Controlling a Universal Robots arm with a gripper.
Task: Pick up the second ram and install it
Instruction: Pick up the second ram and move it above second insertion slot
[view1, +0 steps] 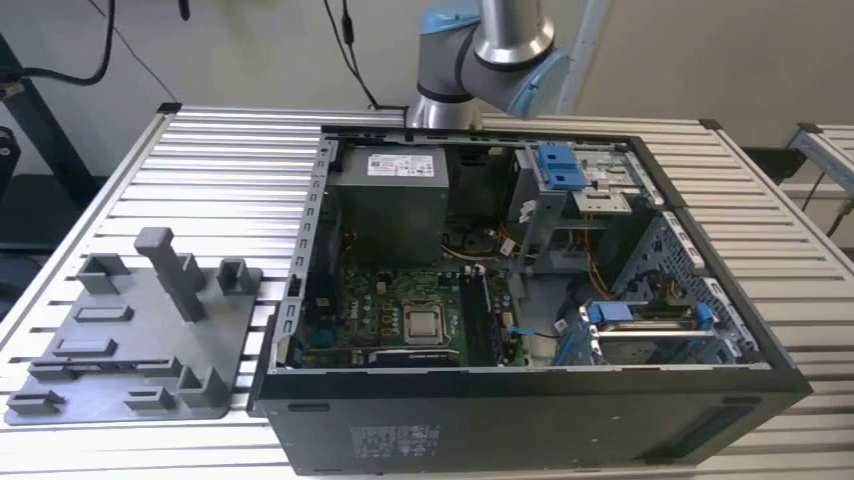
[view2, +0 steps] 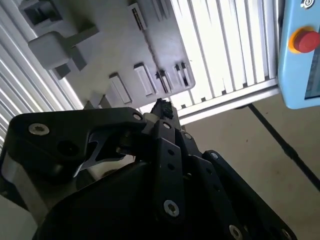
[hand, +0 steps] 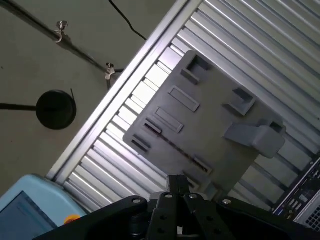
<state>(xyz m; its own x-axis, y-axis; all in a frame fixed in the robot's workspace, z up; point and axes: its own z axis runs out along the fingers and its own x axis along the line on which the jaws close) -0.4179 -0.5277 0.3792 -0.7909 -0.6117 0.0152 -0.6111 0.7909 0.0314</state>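
Note:
The second ram shows as a slim blackish strip (hand: 152, 128) standing edge-on in a long slot of the grey fixture plate (hand: 210, 115). It appears again in the second wrist view (view2: 162, 81) and near the plate's front in the exterior view (view1: 100, 366). My gripper (hand: 178, 182) hangs high over the plate's edge, well clear of the strip. Its fingertips (view2: 161, 106) are pressed together with nothing between them.
The open computer case (view1: 534, 385) stands at the exterior view's right of the fixture plate (view1: 134, 320), showing the motherboard, the silver processor (view1: 424, 322) and the memory slots (view1: 483, 315). A tall grey post (view1: 171, 270) rises from the plate. A blue pendant with a red button (view2: 305, 41) lies beyond the table edge.

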